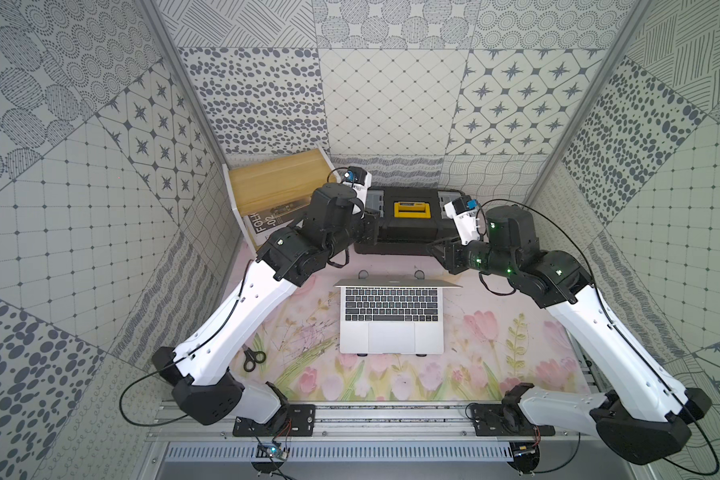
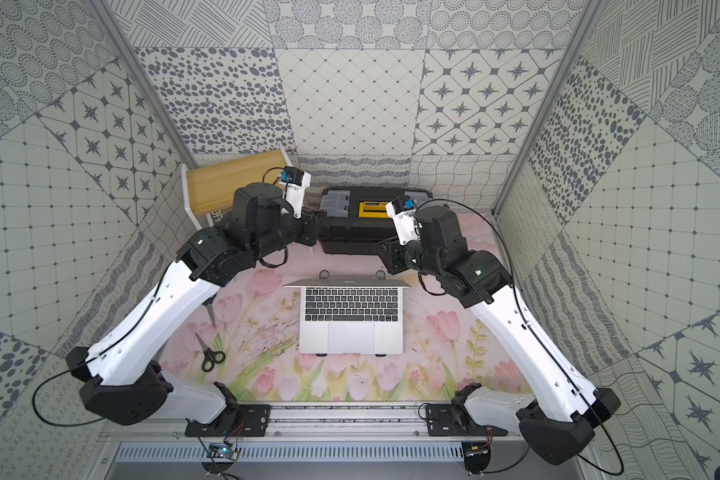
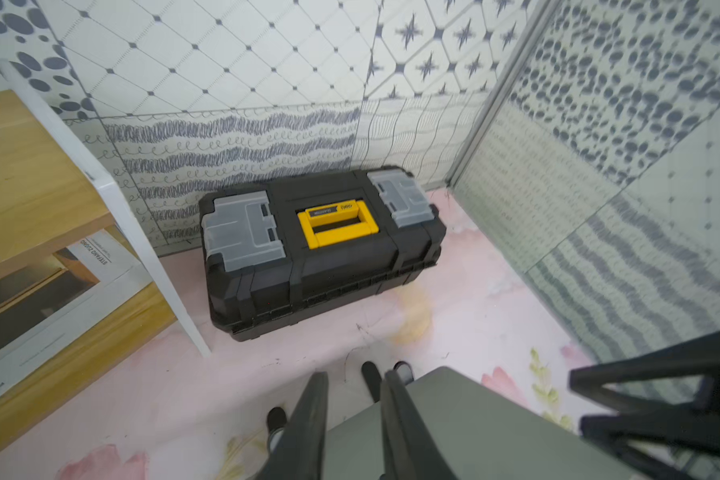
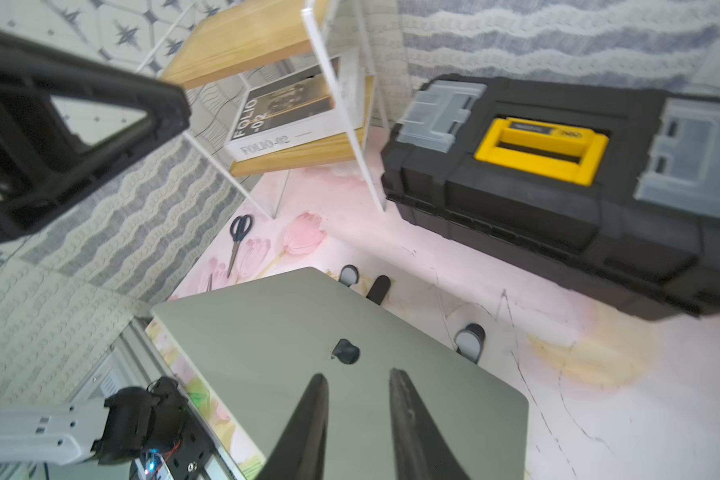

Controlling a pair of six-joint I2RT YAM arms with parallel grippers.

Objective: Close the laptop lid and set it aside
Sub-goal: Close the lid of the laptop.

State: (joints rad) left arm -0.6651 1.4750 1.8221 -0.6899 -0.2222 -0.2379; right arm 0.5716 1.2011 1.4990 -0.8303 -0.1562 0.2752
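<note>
The silver laptop (image 1: 391, 334) (image 2: 350, 338) stands open on the flowered mat in both top views, keyboard up. The laptop lid (image 1: 398, 284) (image 2: 346, 283) is upright and shows only its thin top edge from above. Its silver back with the dark apple logo fills the lower middle of the right wrist view (image 4: 287, 332) and one corner of the left wrist view (image 3: 474, 424). My left gripper (image 1: 370, 230) (image 3: 354, 376) hovers behind the lid's left corner. My right gripper (image 1: 438, 249) (image 4: 356, 374) hovers behind its right half. Both have their jaws drawn close, nothing between them, clear of the lid.
A black toolbox (image 1: 410, 224) with a yellow handle lies close behind the grippers. A wooden shelf (image 1: 275, 183) holding a book (image 1: 262, 228) stands at the back left. Black scissors (image 1: 253, 358) lie left of the laptop. Black stand feet (image 1: 363, 274) stick out behind the lid.
</note>
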